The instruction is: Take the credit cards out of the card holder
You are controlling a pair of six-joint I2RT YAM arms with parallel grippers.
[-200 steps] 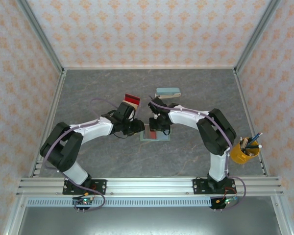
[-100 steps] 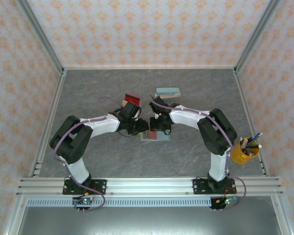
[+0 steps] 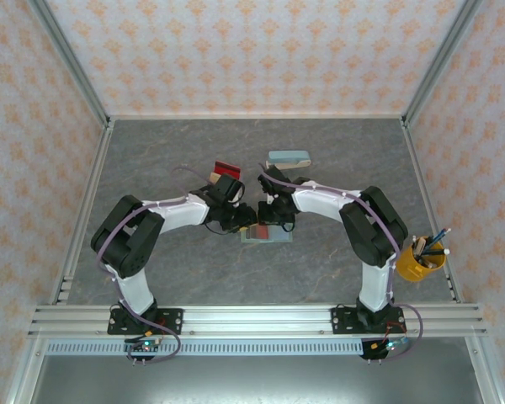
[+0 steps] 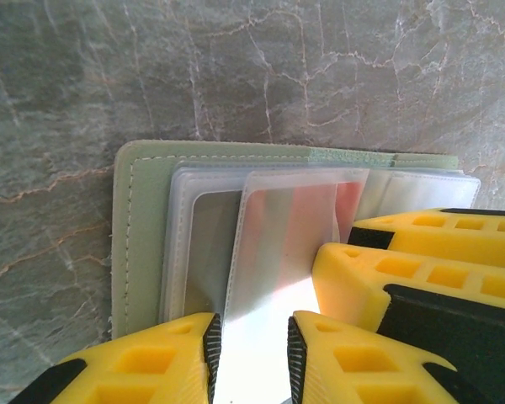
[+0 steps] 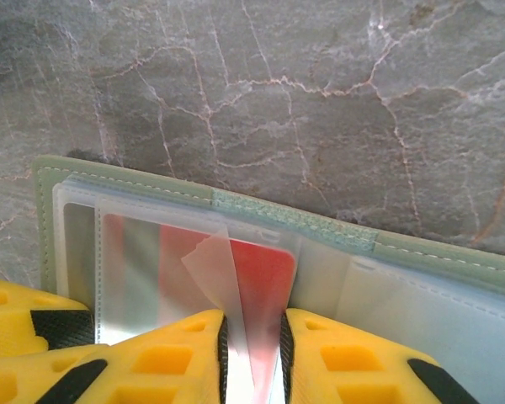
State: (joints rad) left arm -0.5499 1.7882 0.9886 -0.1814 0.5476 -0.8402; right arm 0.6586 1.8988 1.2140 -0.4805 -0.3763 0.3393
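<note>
The sage-green card holder [image 3: 265, 236] lies open on the table's middle, clear sleeves up [image 4: 139, 236] [image 5: 135, 187]. A red credit card [image 5: 265, 269] sticks out of a sleeve, and my right gripper [image 5: 254, 353] [image 3: 273, 220] is part open over it and over a curled clear flap. My left gripper [image 4: 254, 362] [image 3: 242, 220] is open at the holder's left end, its jaws apart over a clear sleeve with nothing pinched. The right gripper's yellow fingers [image 4: 379, 269] sit right beside it. Two loose credit cards, red [image 3: 227, 167] and tan [image 3: 215, 177], lie behind the left arm.
A teal oblong case [image 3: 288, 158] rests at the back, just behind the right wrist. A yellow cup of pens [image 3: 419, 259] stands at the right edge near the right arm's base. Metal rails fence the table's sides.
My left arm has moved slightly right and down, its gripper still at the holder's left end. The right gripper has stayed in place, still part open.
</note>
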